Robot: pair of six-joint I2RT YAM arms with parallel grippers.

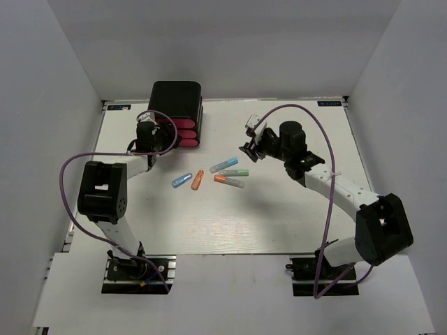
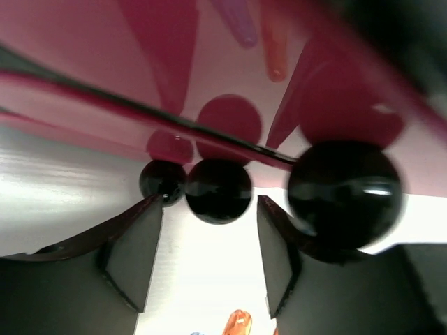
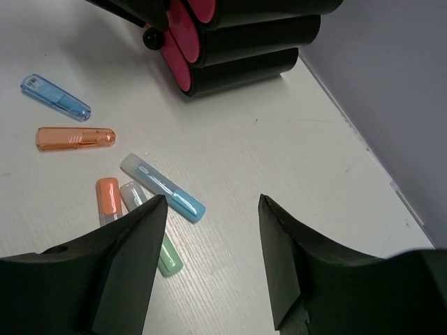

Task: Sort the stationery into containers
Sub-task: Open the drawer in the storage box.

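The containers are three pink drawers (image 1: 183, 132) in a glossy black cabinet (image 1: 174, 101) at the back left. Their black knobs (image 2: 218, 190) fill the left wrist view. My left gripper (image 2: 209, 220) is open right in front of them, the middle knob just ahead of its fingertips and not clamped. The stationery lies mid-table: a blue piece (image 1: 181, 181), an orange piece (image 1: 198, 180), a light blue piece (image 1: 223, 165), a green piece (image 1: 236, 172) and an orange-and-white piece (image 1: 229, 181). My right gripper (image 1: 246, 146) hovers open and empty, above and just right of the light blue piece (image 3: 163, 188).
White walls close in the table on the left, back and right; the right wall (image 3: 391, 84) runs well away from my right gripper. The cabinet (image 3: 258, 42) stands by the back edge. A purple cable (image 1: 307, 115) loops above each arm.
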